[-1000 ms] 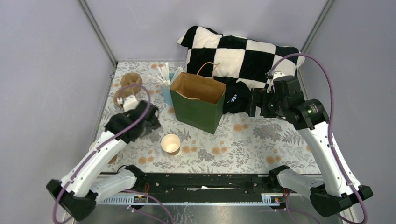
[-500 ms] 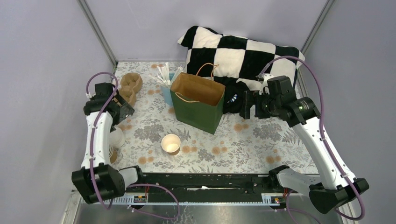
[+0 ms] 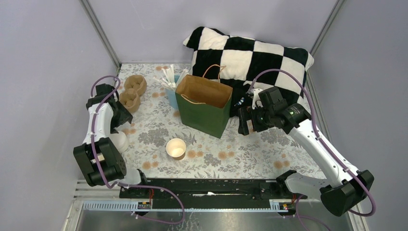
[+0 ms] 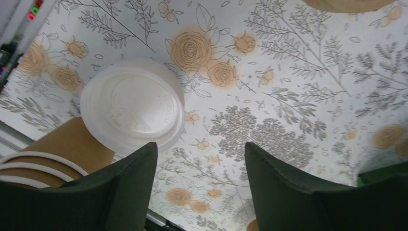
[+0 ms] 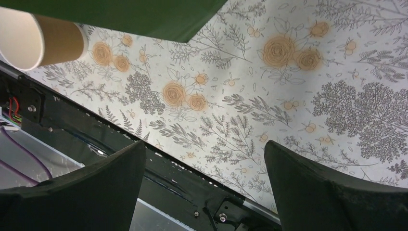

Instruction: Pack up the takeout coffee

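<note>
Off-white lids lay on the floral bench [image 3: 269,139] at the near-left side, well apart from the green bag [image 3: 204,108]. Left claw [image 4: 199,154] hovered above them, released, nothing between the fingers — the lids sat off toward one finger, not in the gap. Stack of lidless cups [image 4: 62,144] just beside the lids. Right claw [image 5: 202,159] also released and empty, over the bench right of the bag. Single lidless cup [image 3: 176,148] stood in front of the bag — pulp carrier [image 3: 132,91] at far left.
</note>
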`<state>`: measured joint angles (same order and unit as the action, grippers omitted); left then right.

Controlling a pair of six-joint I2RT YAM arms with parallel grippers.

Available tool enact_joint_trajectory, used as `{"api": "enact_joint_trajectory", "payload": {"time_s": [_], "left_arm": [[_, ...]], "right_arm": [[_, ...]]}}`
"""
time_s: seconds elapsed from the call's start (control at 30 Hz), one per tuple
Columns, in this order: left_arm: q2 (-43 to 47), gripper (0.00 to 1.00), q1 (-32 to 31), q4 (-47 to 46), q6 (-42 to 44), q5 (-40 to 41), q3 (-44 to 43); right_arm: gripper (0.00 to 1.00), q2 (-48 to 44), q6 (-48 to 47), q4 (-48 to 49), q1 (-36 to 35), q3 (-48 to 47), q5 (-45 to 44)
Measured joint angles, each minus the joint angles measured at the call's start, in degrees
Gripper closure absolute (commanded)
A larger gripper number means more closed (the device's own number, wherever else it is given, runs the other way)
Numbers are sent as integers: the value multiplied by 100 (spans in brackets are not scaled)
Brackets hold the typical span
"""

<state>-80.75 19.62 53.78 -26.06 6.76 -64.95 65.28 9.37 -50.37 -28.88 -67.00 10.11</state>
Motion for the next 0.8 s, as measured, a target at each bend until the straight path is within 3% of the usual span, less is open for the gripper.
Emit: {"api": "enact_joint_trajectory", "payload": {"time_s": [0.27, 0.8], "left_arm": [[-341, 56, 83, -155, 247, 256, 175], [-846, 78, 155, -439, 240, 323, 407]], "right_arm": [[1, -13, -42, 136, -4, 186, 9], [1, -42, -59, 162, -7, 184, 9]]}}
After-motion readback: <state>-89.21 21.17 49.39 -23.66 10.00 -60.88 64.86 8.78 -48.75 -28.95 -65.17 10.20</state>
